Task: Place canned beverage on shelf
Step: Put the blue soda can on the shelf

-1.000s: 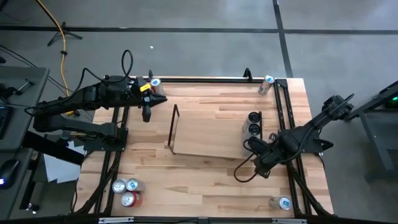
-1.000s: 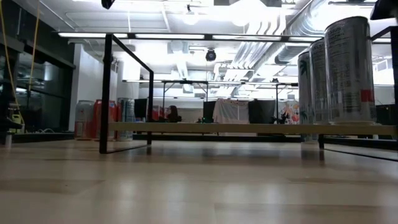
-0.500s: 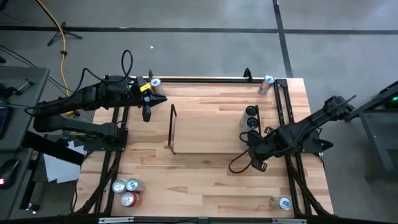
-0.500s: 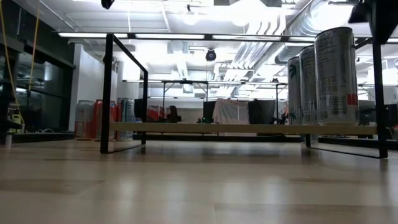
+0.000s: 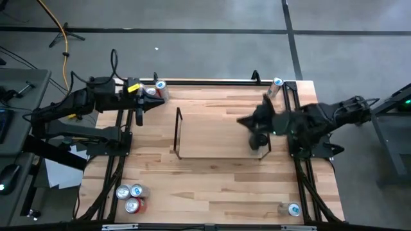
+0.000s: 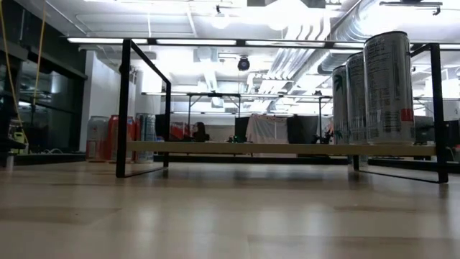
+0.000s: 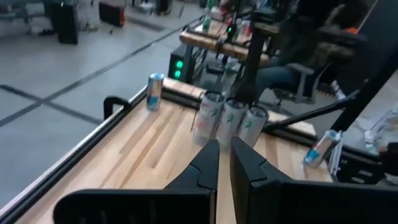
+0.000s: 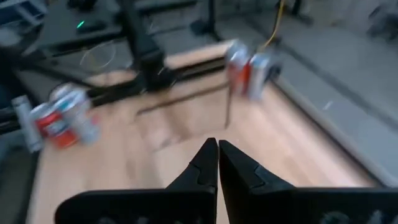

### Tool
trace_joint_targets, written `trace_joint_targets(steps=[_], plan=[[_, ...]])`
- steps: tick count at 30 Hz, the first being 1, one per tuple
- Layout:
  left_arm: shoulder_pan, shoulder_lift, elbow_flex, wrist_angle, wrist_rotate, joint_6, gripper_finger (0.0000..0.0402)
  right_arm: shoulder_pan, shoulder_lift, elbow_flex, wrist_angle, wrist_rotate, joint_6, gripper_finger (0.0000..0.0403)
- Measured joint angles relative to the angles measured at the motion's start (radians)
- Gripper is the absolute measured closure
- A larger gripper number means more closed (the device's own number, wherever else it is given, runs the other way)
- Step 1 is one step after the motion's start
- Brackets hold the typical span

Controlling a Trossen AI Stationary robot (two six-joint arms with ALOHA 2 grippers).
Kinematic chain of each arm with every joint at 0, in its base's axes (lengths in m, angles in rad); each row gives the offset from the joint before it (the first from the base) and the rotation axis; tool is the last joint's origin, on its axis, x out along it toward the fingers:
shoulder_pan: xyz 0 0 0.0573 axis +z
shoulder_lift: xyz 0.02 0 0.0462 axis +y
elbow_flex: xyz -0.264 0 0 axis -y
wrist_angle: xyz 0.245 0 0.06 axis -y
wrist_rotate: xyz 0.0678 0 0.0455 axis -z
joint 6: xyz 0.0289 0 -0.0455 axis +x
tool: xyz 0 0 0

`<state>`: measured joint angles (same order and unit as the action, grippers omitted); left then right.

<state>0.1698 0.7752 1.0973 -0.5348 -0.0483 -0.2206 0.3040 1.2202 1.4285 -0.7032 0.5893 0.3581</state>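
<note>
Shelf [image 5: 218, 138]: mid-table, cans [image 6: 374, 90] standing at its right end. Right gripper [image 8: 217, 163]: above that end, fingers pressed together, holding nothing. Left gripper [image 7: 224, 163]: near table's far left corner, likewise closed and empty.

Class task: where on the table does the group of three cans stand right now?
In the high view, the three cans stand bunched together at the table's near left corner, far from the shelf in the middle.

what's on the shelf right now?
Low view shows cans standing at one end of the shelf, at least two, with its other end bare. From above, the right arm's tool covers that end, so the count isn't certain.
</note>
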Motion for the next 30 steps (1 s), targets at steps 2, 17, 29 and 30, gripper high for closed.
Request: trace_joint_targets(steps=[2,17,29,30], plan=[[-0.001,-0.024,-0.047,0.096,0.022,-0.013,0.0401,-0.063,0.0,-0.02,0.057,-0.048,-0.062,0.0403],[-0.061,-0.093,-0.248,0.38,0.063,-0.066,0.0401,-0.345,0.002,-0.304,0.725,-0.427,-0.139,0.0403],[-0.059,0.002,-0.249,0.383,-0.099,-0.057,0.0402,-0.432,0.004,-0.379,0.804,-0.594,-0.167,0.0402],[-0.059,0.013,-0.249,0.384,-0.1,-0.058,0.0401,-0.437,0.005,-0.379,0.804,-0.601,-0.178,0.0402]])
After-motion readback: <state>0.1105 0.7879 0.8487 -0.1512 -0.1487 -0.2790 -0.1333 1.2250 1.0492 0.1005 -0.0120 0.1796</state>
